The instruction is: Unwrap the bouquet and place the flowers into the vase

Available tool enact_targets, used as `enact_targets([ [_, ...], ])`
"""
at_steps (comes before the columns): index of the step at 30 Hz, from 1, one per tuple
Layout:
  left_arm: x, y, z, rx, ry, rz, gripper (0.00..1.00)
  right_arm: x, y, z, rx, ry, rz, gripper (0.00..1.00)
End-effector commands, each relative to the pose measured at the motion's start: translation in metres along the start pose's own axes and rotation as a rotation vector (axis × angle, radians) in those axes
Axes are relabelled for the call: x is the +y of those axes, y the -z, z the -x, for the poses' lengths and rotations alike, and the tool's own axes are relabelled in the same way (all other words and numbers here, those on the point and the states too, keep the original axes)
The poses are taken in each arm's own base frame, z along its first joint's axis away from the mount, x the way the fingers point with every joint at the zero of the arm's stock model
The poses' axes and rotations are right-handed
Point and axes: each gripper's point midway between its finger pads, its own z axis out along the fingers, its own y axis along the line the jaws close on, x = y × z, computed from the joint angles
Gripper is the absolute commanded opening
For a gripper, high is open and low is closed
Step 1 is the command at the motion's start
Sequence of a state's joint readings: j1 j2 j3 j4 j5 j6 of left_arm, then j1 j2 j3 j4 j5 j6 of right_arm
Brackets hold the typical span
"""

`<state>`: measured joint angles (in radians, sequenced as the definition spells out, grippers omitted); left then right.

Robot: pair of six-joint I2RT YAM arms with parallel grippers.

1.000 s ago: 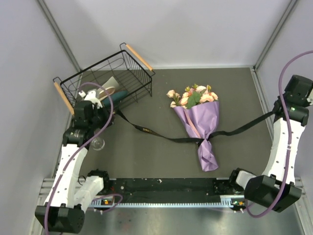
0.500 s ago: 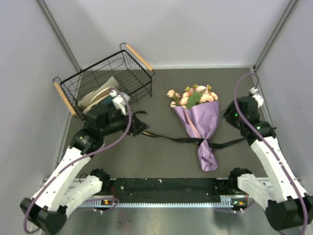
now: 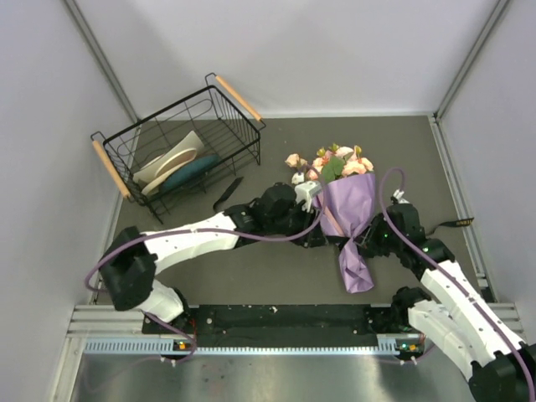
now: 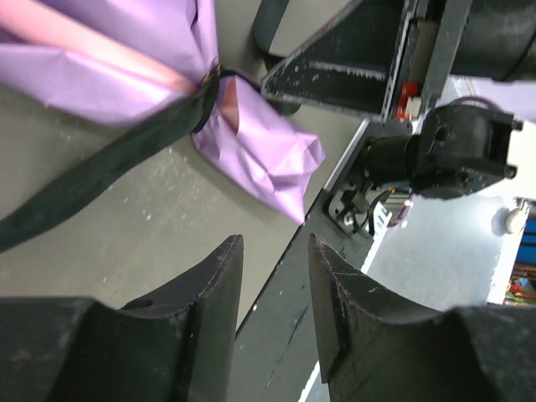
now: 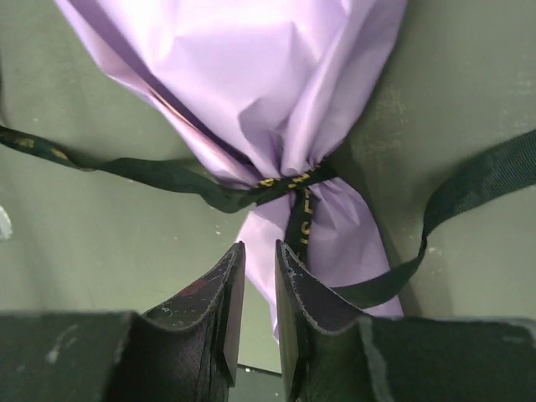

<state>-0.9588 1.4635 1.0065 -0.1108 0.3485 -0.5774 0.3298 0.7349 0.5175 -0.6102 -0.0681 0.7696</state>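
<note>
**Colour key.** The bouquet (image 3: pixel 352 209) was wrapped in purple paper (a pink inner face was exposed in the left wrist view) and bound by a black ribbon (image 5: pixel 159 174) printed with small gold lettering. The flowers (image 3: pixel 331 163) were shown in peach, pink and cream, with dark green leaves. The basket (image 3: pixel 237 99) was rendered in black wire with pale wooden handles; cream and teal items were seen inside. The table (image 3: pixel 251 268) was dull grey-green, the arms (image 3: pixel 188 241) white with black joints, and their cables purple.

The top camera is looking down over the whole surface (image 3: pixel 251 272) from behind the arms. Both wrist cameras are peering closely at the bouquet (image 3: pixel 350 205), sharing its ribbon (image 5: pixel 289 180) tie.
</note>
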Motion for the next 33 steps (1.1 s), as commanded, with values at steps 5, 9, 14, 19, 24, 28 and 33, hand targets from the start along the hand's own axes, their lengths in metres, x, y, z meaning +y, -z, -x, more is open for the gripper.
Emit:
enact_targets([
  [5, -0.029, -0.034, 0.046, -0.120, 0.079, -0.131, 0.41, 0.015, -0.004, 0.016, -0.054, 0.100, 0.055, 0.24],
  [9, -0.027, -0.042, 0.044, -0.113, 0.107, -0.136, 0.39, 0.019, -0.007, 0.015, -0.043, 0.104, 0.074, 0.18],
  [14, -0.021, -0.051, 0.042, -0.103, 0.128, -0.126, 0.38, 0.014, -0.021, -0.015, 0.054, 0.086, 0.106, 0.08],
  [19, -0.020, -0.069, 0.040, -0.078, 0.152, -0.152, 0.37, -0.005, -0.032, -0.038, 0.100, 0.069, 0.071, 0.01],
  [24, -0.020, -0.088, 0.038, -0.050, 0.207, -0.191, 0.34, -0.028, -0.046, -0.049, 0.118, 0.058, -0.010, 0.01],
  [28, -0.010, -0.102, 0.030, -0.023, 0.216, -0.173, 0.27, -0.017, -0.043, -0.042, 0.109, 0.061, 0.020, 0.05],
  [33, 0.002, -0.104, 0.024, -0.008, 0.181, -0.116, 0.25, -0.003, -0.027, -0.025, 0.053, 0.066, 0.051, 0.14],
])
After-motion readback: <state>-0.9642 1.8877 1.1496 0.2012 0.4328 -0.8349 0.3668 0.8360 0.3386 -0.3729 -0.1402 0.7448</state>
